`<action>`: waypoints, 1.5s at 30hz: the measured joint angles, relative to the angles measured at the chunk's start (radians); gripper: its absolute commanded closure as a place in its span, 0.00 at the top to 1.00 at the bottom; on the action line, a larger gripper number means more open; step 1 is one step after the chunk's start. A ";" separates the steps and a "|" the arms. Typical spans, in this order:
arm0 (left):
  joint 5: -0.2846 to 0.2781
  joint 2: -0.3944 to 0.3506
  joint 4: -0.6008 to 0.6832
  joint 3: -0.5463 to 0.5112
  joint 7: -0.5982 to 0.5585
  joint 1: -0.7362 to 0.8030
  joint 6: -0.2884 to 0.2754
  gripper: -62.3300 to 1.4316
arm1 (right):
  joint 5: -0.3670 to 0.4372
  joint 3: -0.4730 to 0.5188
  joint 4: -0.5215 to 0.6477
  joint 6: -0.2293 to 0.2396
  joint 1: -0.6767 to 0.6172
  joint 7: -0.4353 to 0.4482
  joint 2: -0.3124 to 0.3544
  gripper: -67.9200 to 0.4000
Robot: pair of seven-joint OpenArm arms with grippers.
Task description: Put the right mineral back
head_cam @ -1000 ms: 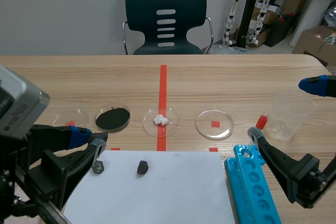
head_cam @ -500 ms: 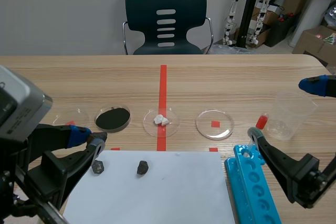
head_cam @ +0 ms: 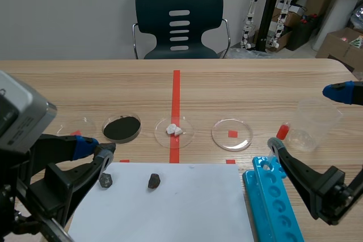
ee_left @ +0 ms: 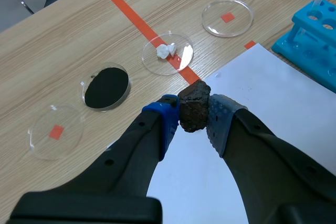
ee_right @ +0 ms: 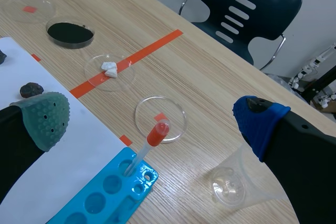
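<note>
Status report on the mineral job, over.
Left gripper shut on dark rock, over paper. Right gripper open, by blue rack. Empty dish beyond paper, nothing between.

Grey wall; dark chair behind wooden table; cardboard boxes far right.

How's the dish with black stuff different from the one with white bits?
The black dish is covered with dark powder; the white dish holds a few small lumps. The black dish lies beside the tape line, the white dish on it. Both are round and clear.
</note>
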 measured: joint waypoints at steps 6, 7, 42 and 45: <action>0.000 0.000 0.000 0.000 0.000 0.000 0.000 0.22 | 0.000 0.000 0.000 0.000 0.000 0.000 0.000 1.00; 0.000 0.000 0.000 0.000 0.000 0.000 0.000 0.22 | 0.000 0.000 0.000 0.000 0.000 0.000 0.000 1.00; -0.008 0.264 -0.417 0.441 0.291 -0.555 0.000 0.22 | 0.000 0.000 0.000 0.000 0.000 0.000 -0.002 1.00; -0.008 0.307 -0.475 0.458 0.289 -0.591 0.000 0.22 | 0.000 0.000 0.000 0.000 0.000 0.000 -0.002 1.00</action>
